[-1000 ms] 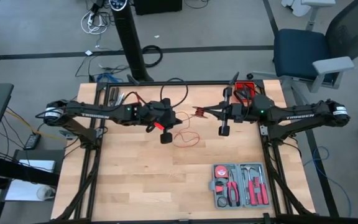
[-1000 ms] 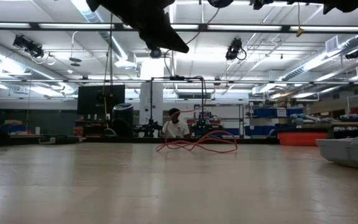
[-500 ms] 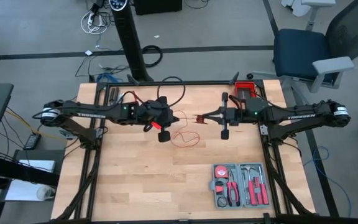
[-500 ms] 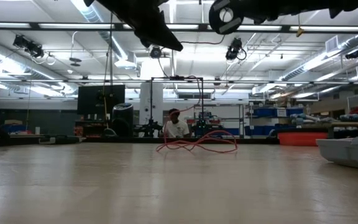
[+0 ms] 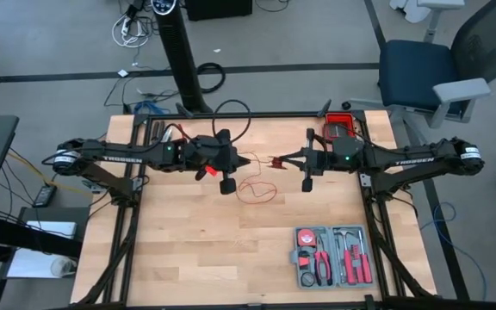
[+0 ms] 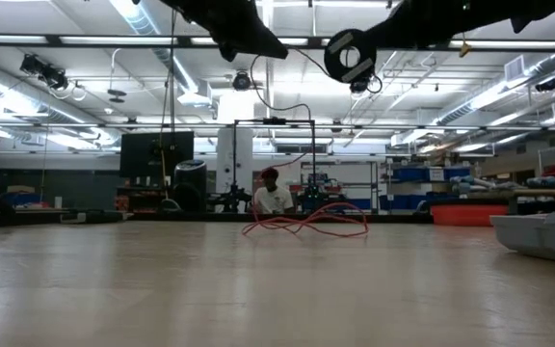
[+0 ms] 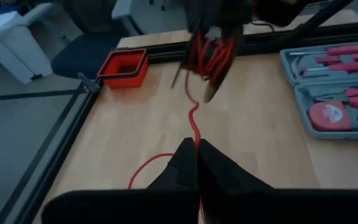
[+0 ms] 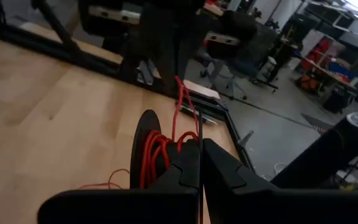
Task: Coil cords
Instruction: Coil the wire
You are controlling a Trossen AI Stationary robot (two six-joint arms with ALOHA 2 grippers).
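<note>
Two closed grippers, left (image 5: 246, 160) and right (image 5: 271, 161), pinch the thin bright red cord (image 5: 257, 188) above the wooden table's (image 5: 188, 250) centre; loose loops below could snag, and tension might undo the right gripper's small coil.

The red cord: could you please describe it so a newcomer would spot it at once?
On the wooden table, look between the two arms, far from the grey tool case. The red cord lies there in loose loops, thread-thin, unlike the arms' thick black cables.
</note>
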